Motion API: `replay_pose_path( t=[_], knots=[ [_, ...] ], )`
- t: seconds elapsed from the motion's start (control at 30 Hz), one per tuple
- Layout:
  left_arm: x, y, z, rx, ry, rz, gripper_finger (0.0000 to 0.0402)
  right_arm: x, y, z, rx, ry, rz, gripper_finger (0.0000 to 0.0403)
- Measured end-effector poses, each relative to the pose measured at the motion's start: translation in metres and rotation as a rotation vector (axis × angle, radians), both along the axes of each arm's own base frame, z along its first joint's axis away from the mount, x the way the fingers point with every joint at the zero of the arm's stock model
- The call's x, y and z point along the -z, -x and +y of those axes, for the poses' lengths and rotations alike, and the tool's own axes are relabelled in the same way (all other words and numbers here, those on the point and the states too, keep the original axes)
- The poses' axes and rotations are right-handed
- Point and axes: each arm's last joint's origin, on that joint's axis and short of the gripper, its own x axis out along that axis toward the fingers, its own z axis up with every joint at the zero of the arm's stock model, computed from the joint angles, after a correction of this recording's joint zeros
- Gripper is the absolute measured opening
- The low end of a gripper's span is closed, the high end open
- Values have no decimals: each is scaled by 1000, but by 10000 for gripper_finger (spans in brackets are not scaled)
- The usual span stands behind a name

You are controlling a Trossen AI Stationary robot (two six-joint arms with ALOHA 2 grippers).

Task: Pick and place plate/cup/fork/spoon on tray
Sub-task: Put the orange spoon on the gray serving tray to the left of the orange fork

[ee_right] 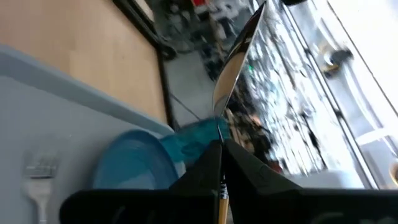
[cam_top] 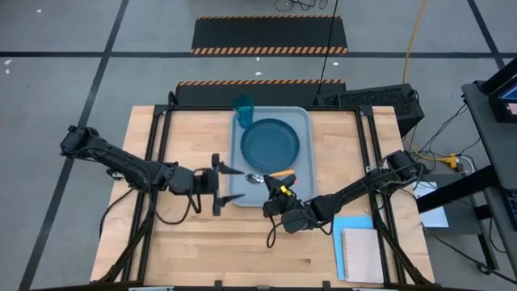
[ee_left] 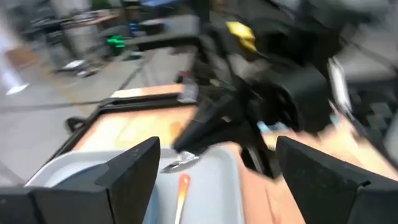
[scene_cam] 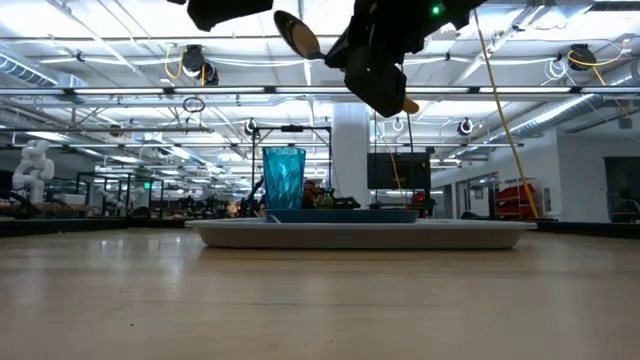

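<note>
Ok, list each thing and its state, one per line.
tray: flat on table.
plate: lying on tray.
cup: upright at tray's far corner.
fork: lying on tray.
spoon: held in air above tray.
right tool: shut on spoon.
left tool: open, empty, beside tray.

A beige notebook (cam_top: 362,255) lies at the desk's (cam_top: 186,250) near right corner, partly over a light blue paper sheet (cam_top: 349,222). Off the far edge, two hazard-striped mats (cam_top: 270,35) (black, orange-edged) cover the floor, a yellow cable (cam_top: 414,36) beside them.
</note>
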Motion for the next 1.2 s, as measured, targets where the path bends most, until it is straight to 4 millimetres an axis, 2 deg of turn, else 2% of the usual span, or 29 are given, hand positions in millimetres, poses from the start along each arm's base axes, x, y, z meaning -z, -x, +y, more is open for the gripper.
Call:
replay_pose_path(
  t=[0.1, 0.2, 0.5, 0.7, 0.97, 1.2],
  knots=[
    [-5, -2, 8, -135, 146, -70, 324, -3, 1, -3, 101, 15, -49, 0],
    [-4, -4, 18, -227, 368, -104, 324, -6, 2, -5, 188, 30, -82, 0],
    [-3, -7, 32, -310, 837, -167, 324, -7, 2, -5, 195, 30, -89, 0],
    [4, -10, 32, -321, 907, -133, 324, -3, 1, -5, 185, 60, -41, 0],
    [29, -26, 37, -333, 951, -32, 324, 25, -6, -11, 208, 129, 78, 0],
    [37, -36, 43, -330, 984, -21, 309, 42, -10, -20, 252, 174, 147, 0]
  ],
)
